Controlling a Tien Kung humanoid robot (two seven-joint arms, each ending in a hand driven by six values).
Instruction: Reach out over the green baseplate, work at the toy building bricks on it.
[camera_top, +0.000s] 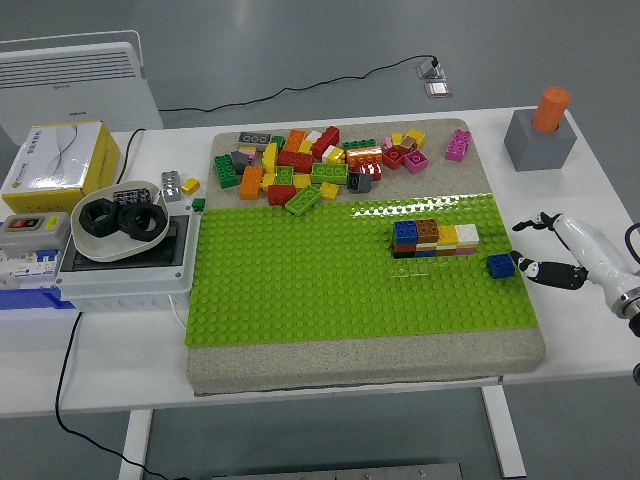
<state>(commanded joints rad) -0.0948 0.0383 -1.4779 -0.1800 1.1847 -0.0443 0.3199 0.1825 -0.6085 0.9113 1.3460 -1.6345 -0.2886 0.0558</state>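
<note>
Reaching in from the desk's (330, 380) edge, the right hand (562, 250) has its fingers (548, 270) spread apart, holding nothing; the blue brick (501, 265) sits on the green baseplate (330, 290) just beside their tips.

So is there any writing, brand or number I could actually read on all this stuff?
None can be read.
White heater: small mark near its top, too blurred.
Yellow and white box: wavy pattern, no legible words.
Grey switch box: small labels, too small.
Toy bricks: studs only, no readable print.
</note>
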